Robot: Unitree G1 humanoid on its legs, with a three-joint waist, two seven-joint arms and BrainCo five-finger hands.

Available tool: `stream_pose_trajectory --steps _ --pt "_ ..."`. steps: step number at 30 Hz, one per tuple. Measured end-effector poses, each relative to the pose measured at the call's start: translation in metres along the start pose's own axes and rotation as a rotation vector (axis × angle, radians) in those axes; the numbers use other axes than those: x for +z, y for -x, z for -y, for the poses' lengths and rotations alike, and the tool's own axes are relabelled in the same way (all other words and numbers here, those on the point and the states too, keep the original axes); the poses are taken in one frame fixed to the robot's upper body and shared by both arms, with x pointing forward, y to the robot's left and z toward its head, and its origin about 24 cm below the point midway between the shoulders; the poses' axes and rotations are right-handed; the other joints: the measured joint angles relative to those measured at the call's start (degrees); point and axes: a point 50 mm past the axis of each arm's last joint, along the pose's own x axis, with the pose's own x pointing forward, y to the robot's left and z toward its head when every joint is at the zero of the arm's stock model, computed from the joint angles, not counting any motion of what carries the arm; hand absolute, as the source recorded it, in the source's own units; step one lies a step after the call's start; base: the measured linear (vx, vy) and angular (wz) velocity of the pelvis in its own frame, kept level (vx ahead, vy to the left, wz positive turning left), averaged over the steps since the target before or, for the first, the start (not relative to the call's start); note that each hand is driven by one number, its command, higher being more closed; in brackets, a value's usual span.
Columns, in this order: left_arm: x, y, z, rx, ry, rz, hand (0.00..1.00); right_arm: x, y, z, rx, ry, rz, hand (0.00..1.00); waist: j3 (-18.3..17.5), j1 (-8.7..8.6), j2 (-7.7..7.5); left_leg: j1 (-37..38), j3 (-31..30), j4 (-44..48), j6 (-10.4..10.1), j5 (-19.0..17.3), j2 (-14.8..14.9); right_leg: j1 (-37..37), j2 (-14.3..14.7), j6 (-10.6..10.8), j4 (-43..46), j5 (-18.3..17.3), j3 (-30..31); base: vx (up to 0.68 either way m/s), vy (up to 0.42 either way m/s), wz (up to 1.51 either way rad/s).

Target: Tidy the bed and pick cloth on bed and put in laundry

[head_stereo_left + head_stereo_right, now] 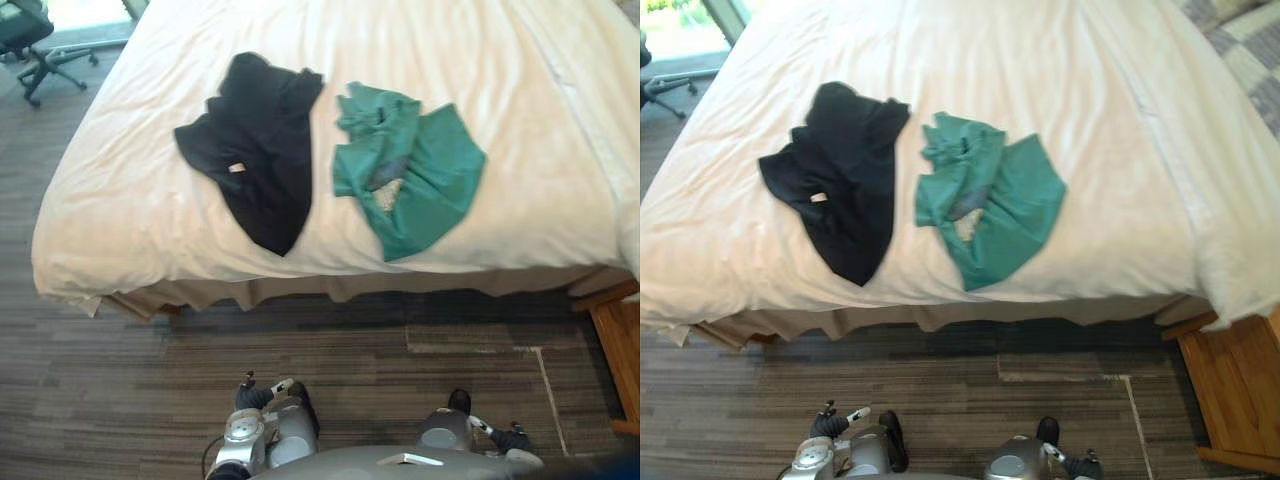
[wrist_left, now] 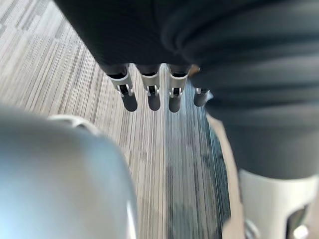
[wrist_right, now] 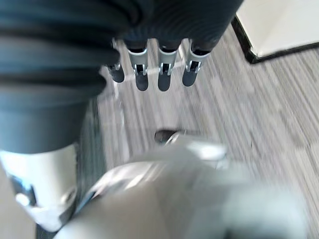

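A black garment lies crumpled on the cream bed, left of centre. Beside it on the right lies a green garment, part of it folded over; the two are almost touching. Both sit near the bed's front edge. My left hand hangs low over the striped floor with its fingers straight and holds nothing. My right hand hangs the same way on the other side, fingers straight and empty. Both hands are well short of the bed, with a strip of floor between.
A wooden bedside stand is at the bed's front right corner. A dark office chair stands on the floor at the far left. Grey-brown carpet runs along the bed's front edge.
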Motion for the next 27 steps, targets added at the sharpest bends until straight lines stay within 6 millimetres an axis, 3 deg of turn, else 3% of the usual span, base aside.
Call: stream_pose_trajectory --steps 1,2,3,4,5,6,7,9,12,16,23,27 --pt "-0.001 -0.001 -0.001 -0.005 -0.034 -0.006 0.00 0.005 -0.001 -0.002 0.019 0.056 0.013 0.00 -0.09 0.49 0.02 1.28 2.14 -0.16 0.92 -0.72 -0.15 -1.38 -0.83 -3.98 1.74 2.23 -0.54 0.17 0.387 -0.60" --pt "-0.005 0.000 -0.004 -0.004 -0.062 -0.014 0.00 0.016 -0.003 -0.006 0.034 0.106 0.043 0.00 -0.19 0.79 -0.08 3.95 4.92 -2.73 2.04 -0.34 -0.31 -3.41 -1.40 -10.07 4.85 3.06 -2.49 0.14 0.366 -0.81" --pt "-0.009 0.000 -0.007 -0.004 -0.080 -0.025 0.00 0.025 -0.003 -0.009 0.045 0.147 0.074 0.00 -0.24 0.69 -0.19 6.97 6.81 -6.40 3.18 0.66 -0.64 -5.43 -0.86 -10.47 9.32 1.07 -5.12 0.17 0.297 -0.86" --pt "-0.013 0.002 -0.009 -0.008 -0.115 -0.034 0.00 0.032 -0.003 -0.013 0.057 0.171 0.102 0.00 -0.19 0.31 -0.10 10.16 7.96 -10.63 3.60 2.16 -1.00 -6.11 2.05 -9.17 12.11 -1.77 -5.83 0.21 0.287 -0.71" --pt "-0.016 0.003 -0.009 -0.019 -0.149 -0.039 0.00 0.040 -0.002 -0.019 0.074 0.184 0.138 0.00 -0.13 -0.34 0.27 13.50 8.83 -15.32 3.66 4.07 -1.29 -6.52 7.86 -8.34 12.90 -5.27 -3.22 0.19 0.182 -0.46" --pt "-0.016 0.003 -0.007 -0.028 -0.158 -0.039 0.00 0.045 -0.001 -0.021 0.083 0.188 0.165 0.00 -0.08 -0.78 0.71 15.00 8.95 -18.09 3.59 5.24 -1.35 -6.88 12.30 -8.58 12.43 -7.52 -0.24 0.16 0.105 -0.13" --pt "-0.014 0.003 -0.004 -0.047 -0.188 -0.030 0.00 0.053 0.001 -0.027 0.103 0.187 0.208 0.00 0.10 -1.70 1.09 16.49 8.81 -21.04 3.62 6.69 -1.78 -6.92 18.69 -9.04 9.52 -9.61 4.89 0.11 0.045 0.07" --pt "-0.010 0.002 0.009 -0.091 -0.205 -0.024 0.00 0.062 0.003 -0.032 0.124 0.186 0.253 0.00 0.47 -1.67 1.77 18.79 8.83 -23.57 3.14 7.65 -3.08 -3.84 21.79 -10.28 3.58 -8.24 8.36 0.11 0.041 0.01" --pt "-0.011 0.007 0.028 -0.132 -0.178 -0.033 0.00 0.066 0.007 -0.046 0.179 0.245 0.287 0.00 1.35 -1.37 3.68 23.13 8.88 -26.08 1.99 9.35 -3.95 0.05 21.75 -10.26 1.64 -7.86 8.66 0.09 0.015 -0.12" --pt "-0.011 0.008 0.029 -0.128 -0.163 -0.034 0.00 0.068 0.010 -0.063 0.229 0.261 0.286 0.00 1.13 -0.98 3.21 25.00 8.89 -29.40 0.94 11.73 -4.32 1.69 22.35 -10.46 -0.55 -7.55 8.65 0.02 -0.050 0.01" --pt "-0.023 0.010 0.023 -0.102 -0.075 -0.085 0.00 0.052 0.004 -0.051 0.184 0.231 0.202 0.00 -0.14 0.19 2.14 25.61 8.73 -31.44 0.60 12.26 -4.35 4.80 23.94 -10.74 -8.13 -3.28 8.57 -0.05 -0.025 0.00" --pt "-0.034 0.011 0.008 -0.028 0.057 -0.145 0.00 0.042 -0.002 -0.028 0.089 0.047 0.122 0.00 -0.95 0.19 2.89 25.66 8.72 -33.29 0.62 12.26 -4.37 5.24 24.51 -10.74 -10.78 -1.43 8.59 -0.09 -0.025 0.00"
